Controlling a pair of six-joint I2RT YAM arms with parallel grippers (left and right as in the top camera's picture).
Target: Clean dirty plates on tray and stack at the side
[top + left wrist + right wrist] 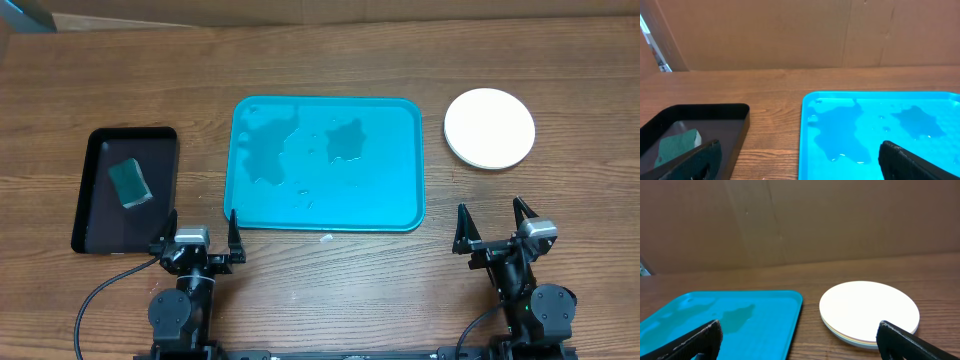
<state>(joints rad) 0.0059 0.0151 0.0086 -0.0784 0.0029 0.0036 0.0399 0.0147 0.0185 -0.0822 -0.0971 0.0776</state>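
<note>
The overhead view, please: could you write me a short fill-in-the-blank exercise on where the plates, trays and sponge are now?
1. The plates are stacked on the table on the robot's ____ side of the turquoise tray.
2. The one on top of that stack is ____ in colour.
3. The green sponge lies in the small tray, whose colour is ____.
4. The left gripper and the right gripper both have their jaws ____.

Missing words: right; white; black; open.

Lab test bench: wooden table, cardboard backdrop

Turquoise tray, white plates, black tray
</note>
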